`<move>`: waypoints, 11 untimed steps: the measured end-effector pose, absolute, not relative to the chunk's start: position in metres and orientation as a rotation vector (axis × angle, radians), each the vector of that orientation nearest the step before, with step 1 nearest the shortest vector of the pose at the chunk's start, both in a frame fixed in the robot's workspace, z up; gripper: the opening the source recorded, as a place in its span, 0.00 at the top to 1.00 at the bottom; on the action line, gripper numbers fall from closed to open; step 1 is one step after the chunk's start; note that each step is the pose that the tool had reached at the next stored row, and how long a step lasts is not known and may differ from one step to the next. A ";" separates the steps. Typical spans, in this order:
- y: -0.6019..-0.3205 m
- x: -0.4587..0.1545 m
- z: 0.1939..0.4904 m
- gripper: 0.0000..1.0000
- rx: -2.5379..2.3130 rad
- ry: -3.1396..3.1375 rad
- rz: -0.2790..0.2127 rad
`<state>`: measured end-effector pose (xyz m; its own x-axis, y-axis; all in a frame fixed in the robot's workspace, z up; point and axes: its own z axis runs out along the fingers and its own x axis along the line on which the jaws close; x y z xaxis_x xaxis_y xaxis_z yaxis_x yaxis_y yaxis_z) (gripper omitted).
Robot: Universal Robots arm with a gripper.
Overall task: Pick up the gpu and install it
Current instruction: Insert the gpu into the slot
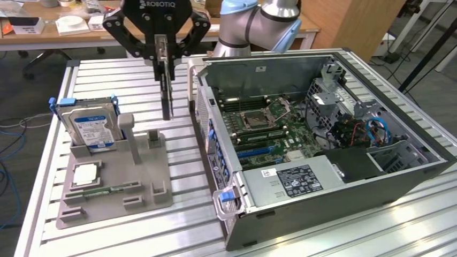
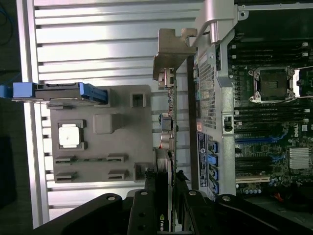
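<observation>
The gripper's (image 1: 162, 53) fingers (image 1: 149, 51) pinch narrowly on the gpu (image 1: 166, 91), hiding part of its upper edge. The card shows edge-on, so its faces are hard to make out. Its long axis lies level, bracket end away, over the table (image 1: 107, 75) near the far edge, between the grey holder (image 1: 136, 176) and the computer case (image 1: 321, 176).

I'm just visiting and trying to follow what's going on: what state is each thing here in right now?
pincer: shut on the gpu.
gpu: held on edge in the air, between holder and case; not installed.
hard drive: standing in the holder.
chip: lying flat in the holder.
memory stick: lying in the holder.
case: side open, board showing.
socket: empty.
</observation>
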<state>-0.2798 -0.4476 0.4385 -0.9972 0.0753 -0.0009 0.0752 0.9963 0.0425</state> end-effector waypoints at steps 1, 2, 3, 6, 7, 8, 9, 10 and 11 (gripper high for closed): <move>-0.448 -0.278 0.439 0.74 0.118 3.136 0.066; -0.447 -0.277 0.439 0.74 0.118 3.136 0.066; -0.447 -0.275 0.439 0.74 0.118 3.136 0.066; -0.447 -0.270 0.439 0.74 0.118 3.136 0.066; -0.447 -0.268 0.439 0.74 0.118 3.136 0.066; -0.447 -0.266 0.439 0.74 0.118 3.136 0.066; -0.447 -0.264 0.439 0.74 0.118 3.136 0.066; -0.447 -0.263 0.439 0.74 0.118 3.136 0.066; -0.447 -0.261 0.439 0.74 0.118 3.136 0.066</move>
<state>-0.2609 -0.4466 0.4386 -0.9972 0.0753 -0.0008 0.0752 0.9963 0.0424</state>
